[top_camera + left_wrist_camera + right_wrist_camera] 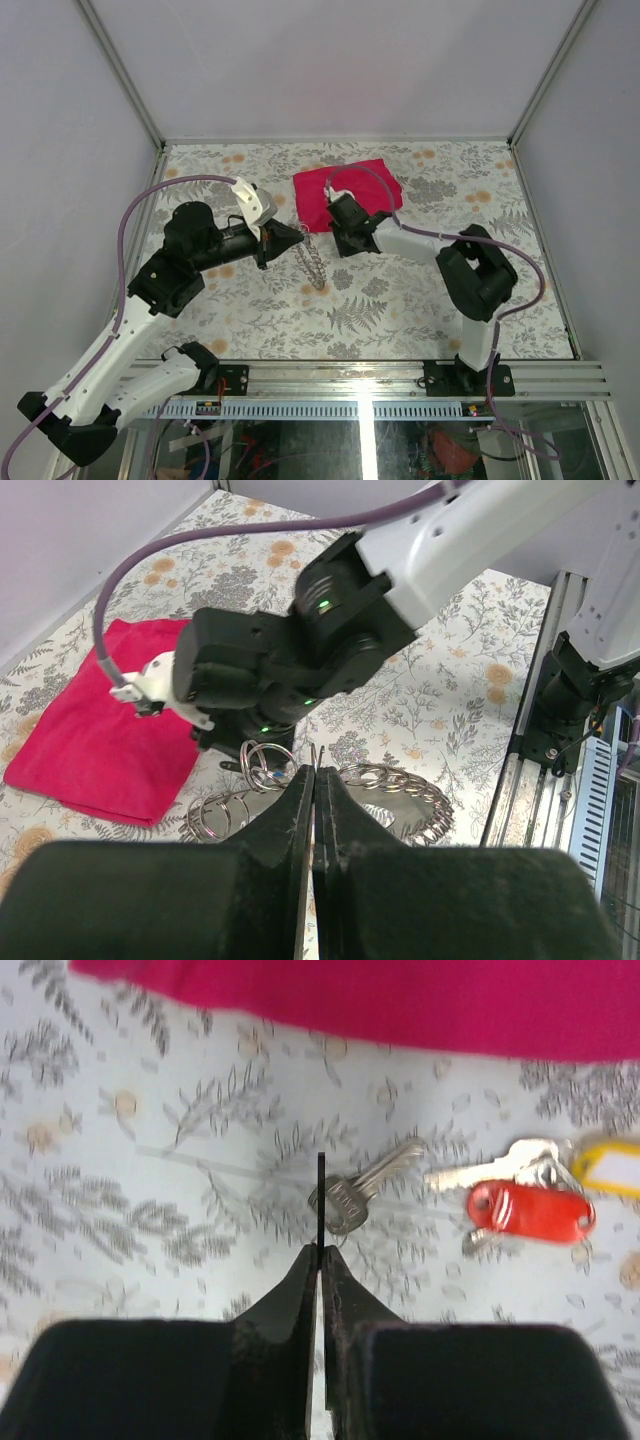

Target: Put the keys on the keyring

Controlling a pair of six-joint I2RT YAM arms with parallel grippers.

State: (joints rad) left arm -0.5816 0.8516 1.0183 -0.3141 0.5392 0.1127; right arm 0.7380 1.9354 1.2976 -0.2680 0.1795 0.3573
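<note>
My right gripper (pixel 320 1250) is shut on a thin metal edge that shows only as a dark line. In the left wrist view a shiny silver keyring (pixel 262 763) hangs at my left gripper's fingertips. A loose silver key (pixel 347 1200) lies on the table at my right gripper's fingertips. A bunch of keys with a red tag (pixel 528 1210) lies to its right. My left gripper (pixel 316 775) is shut on a thin silver ring seen edge-on, part of a chain of rings (pixel 405 785). In the top view the two grippers (pixel 297 238) (pixel 333 222) almost meet, and the keys are hidden.
A red cloth (pixel 350 185) lies flat behind the grippers on the flowered table (pixel 450 290). It also shows in the left wrist view (pixel 90 730). The ring chain (pixel 313 262) trails toward the near edge. A yellow tag (pixel 612 1163) lies by the key bunch.
</note>
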